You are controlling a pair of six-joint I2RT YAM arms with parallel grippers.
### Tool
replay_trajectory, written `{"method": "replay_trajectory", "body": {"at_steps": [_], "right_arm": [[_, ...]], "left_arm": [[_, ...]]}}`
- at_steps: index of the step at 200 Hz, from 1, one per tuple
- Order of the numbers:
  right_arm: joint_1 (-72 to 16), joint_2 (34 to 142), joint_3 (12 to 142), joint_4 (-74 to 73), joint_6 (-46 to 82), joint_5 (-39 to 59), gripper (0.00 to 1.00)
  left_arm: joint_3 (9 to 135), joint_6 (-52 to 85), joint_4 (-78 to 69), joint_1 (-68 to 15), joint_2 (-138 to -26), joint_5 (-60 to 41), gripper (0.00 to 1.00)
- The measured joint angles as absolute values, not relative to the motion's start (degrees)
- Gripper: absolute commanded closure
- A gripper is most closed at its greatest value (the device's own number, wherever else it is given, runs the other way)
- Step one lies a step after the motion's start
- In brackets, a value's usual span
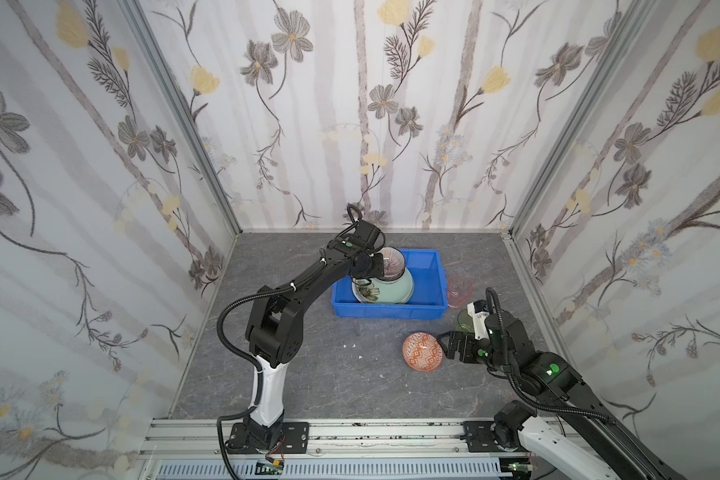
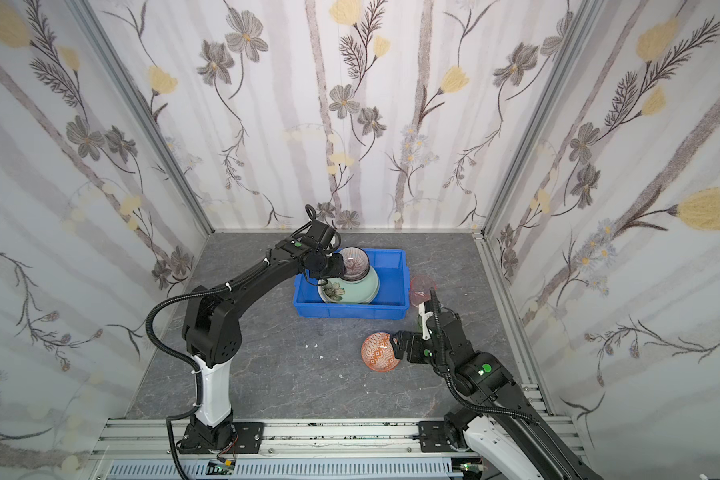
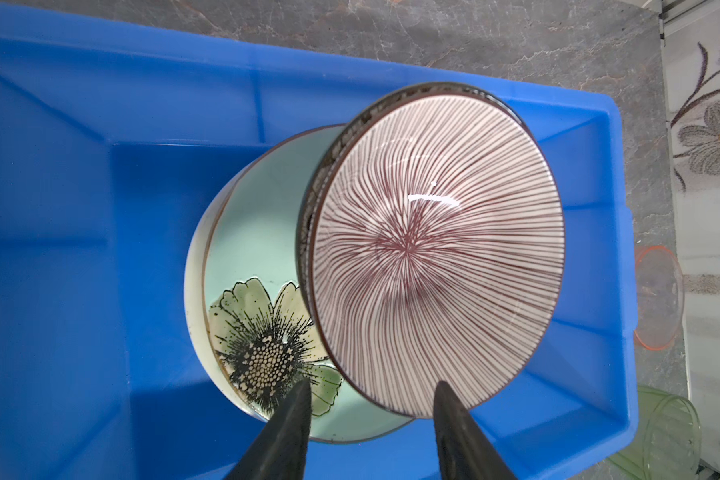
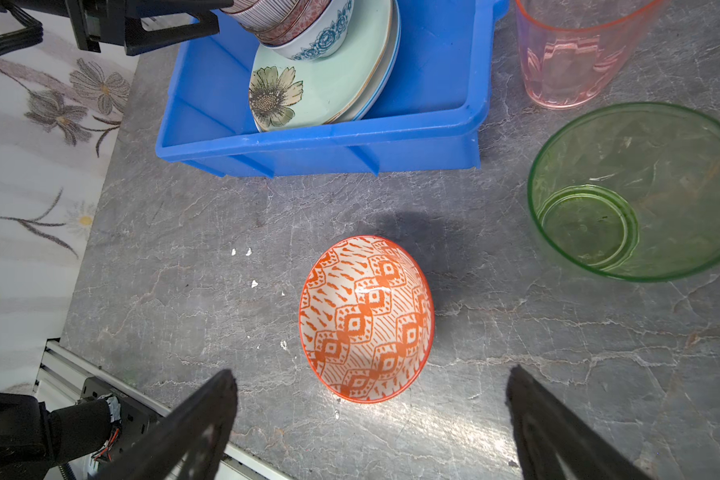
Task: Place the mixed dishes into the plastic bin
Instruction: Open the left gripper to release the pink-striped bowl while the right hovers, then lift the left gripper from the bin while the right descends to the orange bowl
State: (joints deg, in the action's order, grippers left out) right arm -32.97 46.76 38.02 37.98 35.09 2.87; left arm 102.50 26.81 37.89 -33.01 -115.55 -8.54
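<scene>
Left gripper (image 3: 373, 385) hangs over the bin (image 3: 59, 208), its jaws partway apart. The near rim of the striped bowl (image 3: 433, 257) shows between them. Mint plate (image 3: 250, 199) is visible in the gap beside one finger, so the rim is not pinched.

The striped bowl tops a stack of small bowls, with a blue-white bowl (image 4: 325, 41) at the bottom. That stack sits on the mint plate, which lies on further plates whose edges (image 4: 387, 83) peek out beneath. The whole pile fills the bin's left and middle, and the floor toward the bin's right wall is bare.

Right gripper (image 4: 371, 372) hovers low over the table (image 4: 184, 291) in front of the bin, jaws spread wide and holding nothing. The orange bowl (image 4: 366, 320) sits upright on the table just ahead of the fingertips, outside the bin and near its front right corner. The bin's front wall stands between this bowl and the pile.

A pink tumbler (image 4: 574, 54) stands just beside the bin's right wall, on the table. A green tumbler (image 4: 641, 191) stands mouth up in front of it, off the bin's front right corner. In both top views the right arm's wrist partly hides the green tumbler. A few white crumbs (image 4: 242, 252) lie on the table in front of the bin.
</scene>
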Motion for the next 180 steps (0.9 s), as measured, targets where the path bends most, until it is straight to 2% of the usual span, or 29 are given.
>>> {"method": "replay_trajectory", "body": {"at_steps": [180], "right_arm": [[-32.93,46.85,37.26,38.28,37.21,1.98,0.00]], "left_arm": [[101.89,26.81,37.91,-33.15,-115.79,-8.19,0.48]]}}
